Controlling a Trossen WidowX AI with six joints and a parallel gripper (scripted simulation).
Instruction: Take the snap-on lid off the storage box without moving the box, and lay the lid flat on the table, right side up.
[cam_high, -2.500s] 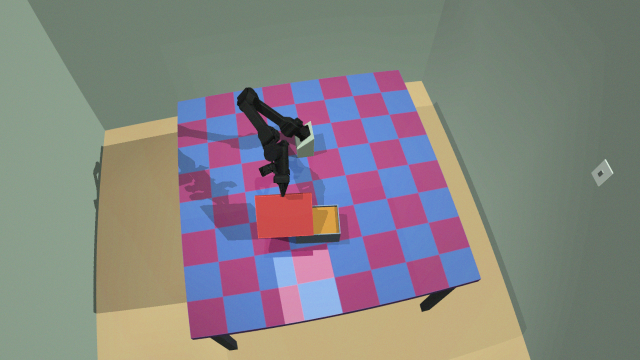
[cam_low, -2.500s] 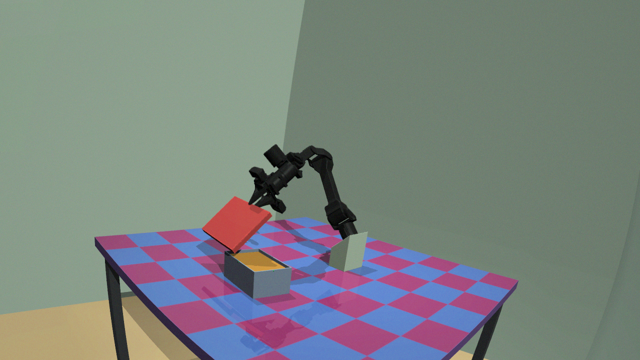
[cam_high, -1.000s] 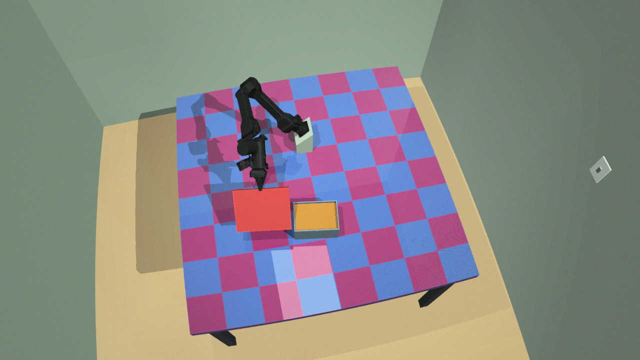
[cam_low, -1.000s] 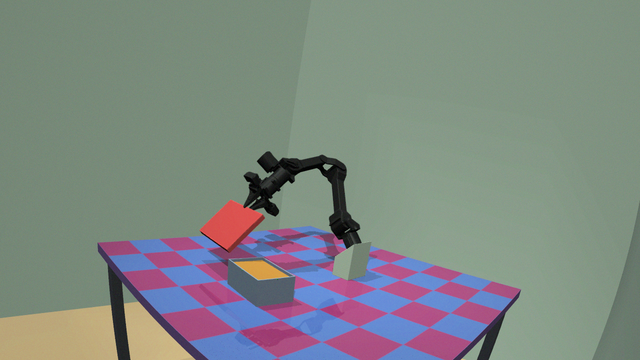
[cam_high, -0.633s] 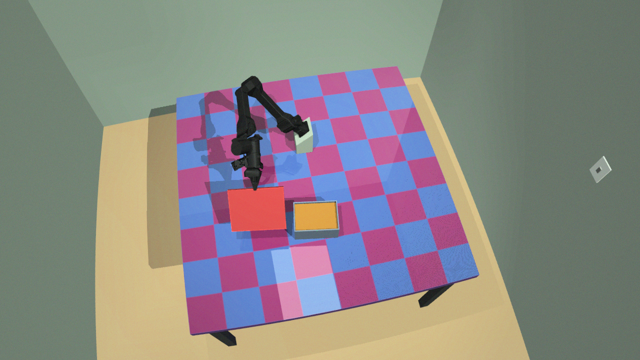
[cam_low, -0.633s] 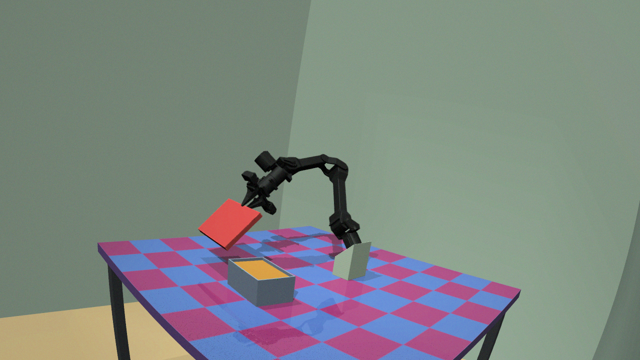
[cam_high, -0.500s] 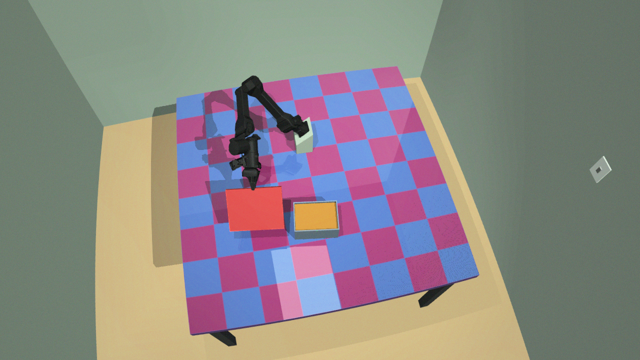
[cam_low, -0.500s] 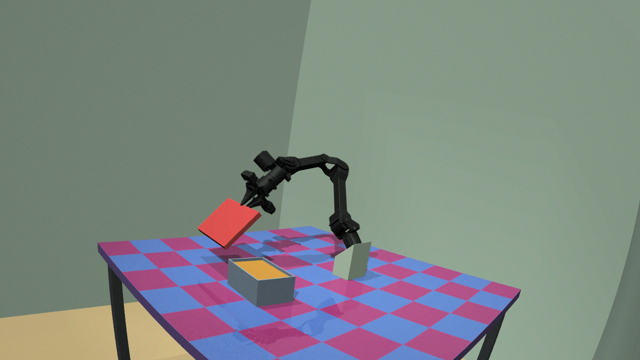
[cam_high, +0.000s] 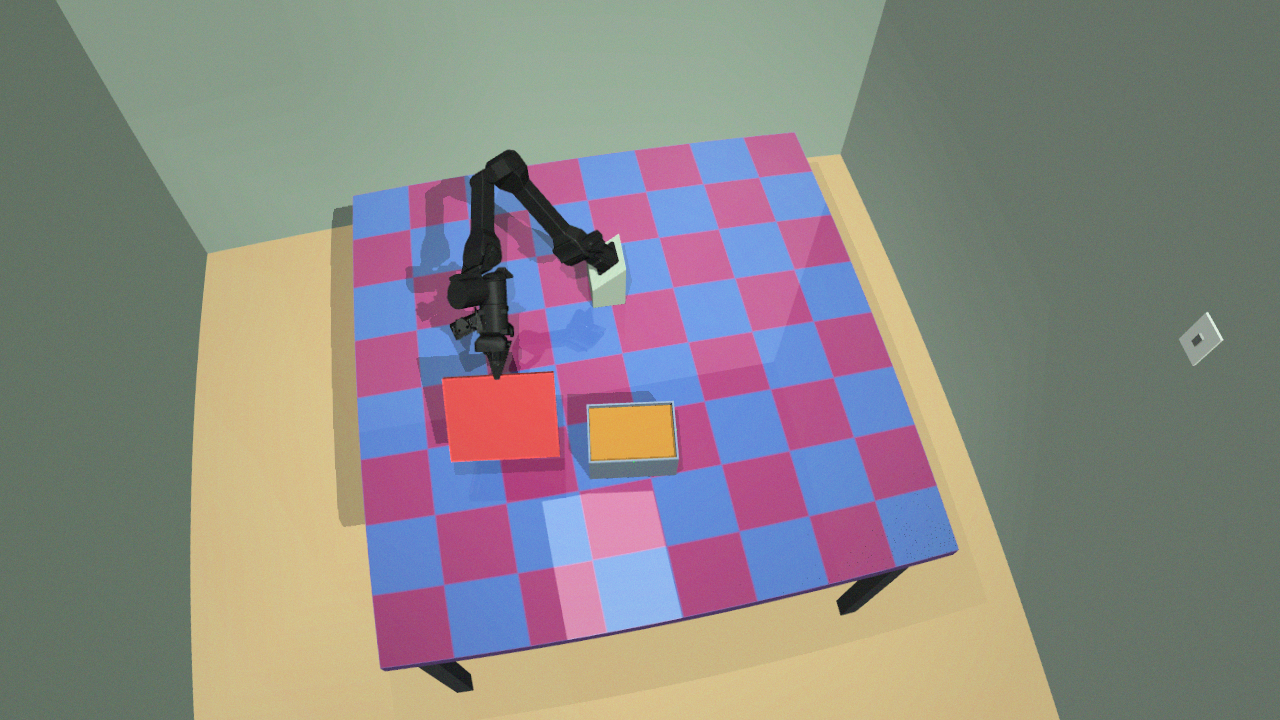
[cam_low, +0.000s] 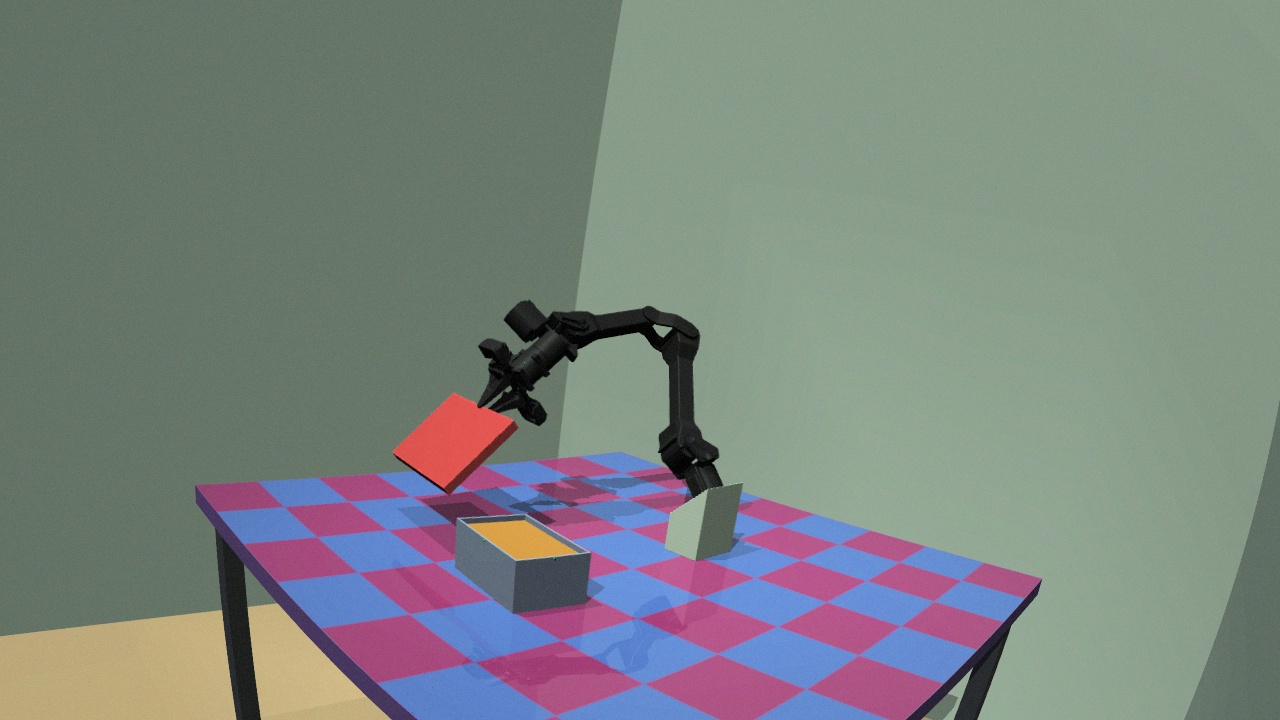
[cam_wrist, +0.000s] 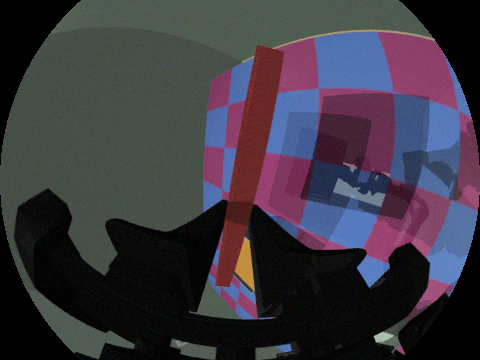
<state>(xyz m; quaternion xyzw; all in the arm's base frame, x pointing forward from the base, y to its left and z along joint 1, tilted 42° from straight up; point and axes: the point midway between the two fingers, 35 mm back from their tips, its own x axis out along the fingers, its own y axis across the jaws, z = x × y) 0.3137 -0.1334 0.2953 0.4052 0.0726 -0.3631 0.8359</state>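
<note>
The red lid (cam_high: 502, 419) (cam_low: 454, 442) (cam_wrist: 254, 135) hangs in the air, tilted steeply, with its red top facing the top and exterior views. My gripper (cam_high: 496, 377) (cam_low: 481, 406) (cam_wrist: 238, 207) is shut on the lid's upper edge, which shows as a dark red strip between the fingers in the wrist view. The storage box (cam_high: 632, 468) (cam_low: 550, 586) stands open and upright on the table, grey with an orange inside. In the top view the lid appears left of the box, apart from it. In the wrist view the box is mostly hidden behind a finger.
The checkered table (cam_high: 751, 510) (cam_low: 725, 658) carries the box and a pale green wedge-shaped block (cam_high: 608, 288) (cam_low: 717, 528) at the arm's base. The lid's shadow falls on the tabletop. The table's left edge lies beyond the lid in the top view.
</note>
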